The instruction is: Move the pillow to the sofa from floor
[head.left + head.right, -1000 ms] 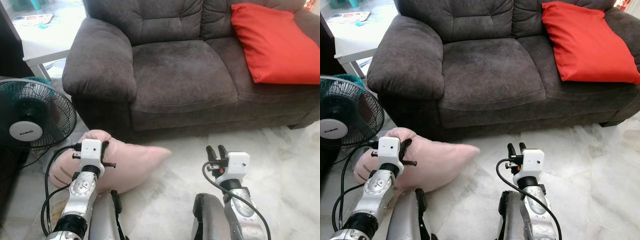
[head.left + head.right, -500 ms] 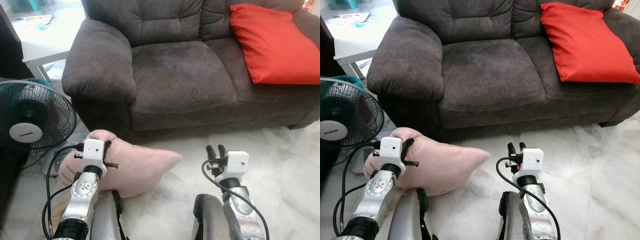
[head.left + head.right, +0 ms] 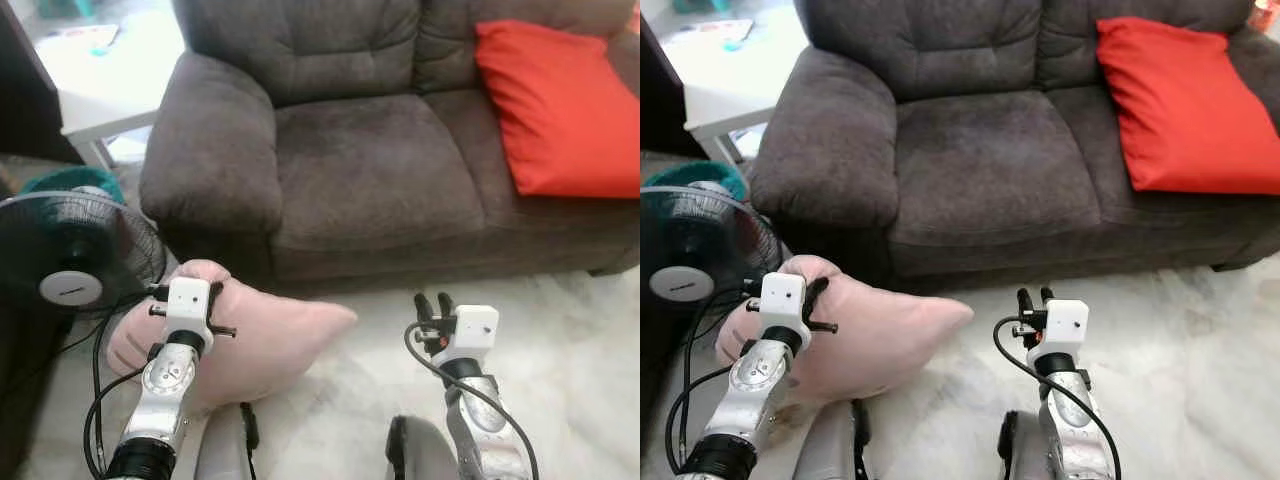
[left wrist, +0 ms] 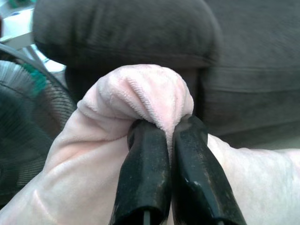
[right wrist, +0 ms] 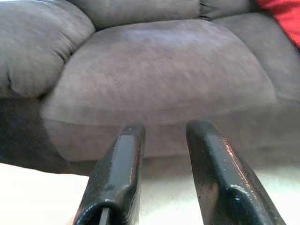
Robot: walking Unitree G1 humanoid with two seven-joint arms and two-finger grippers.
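Note:
A pale pink pillow (image 3: 265, 335) hangs low in front of the dark grey sofa (image 3: 370, 170), near its left armrest. My left gripper (image 3: 215, 297) is shut on a bunched fold at the pillow's upper edge; the wrist view shows both black fingers (image 4: 145, 164) pinching the pink fabric (image 4: 140, 93). My right gripper (image 3: 432, 303) is held open above the floor, empty, with its fingers (image 5: 211, 154) pointing at the sofa's left seat cushion (image 5: 159, 70).
A red cushion (image 3: 555, 105) leans on the sofa's right seat. A black standing fan (image 3: 75, 270) stands at the left, close to the pillow. A white low table (image 3: 95, 75) sits behind the armrest. Pale marble floor (image 3: 570, 350) stretches to the right.
The pillow has come up a little and shifted right with my left gripper. The camera has moved up and tilted, so the sofa and fan have shifted in view.

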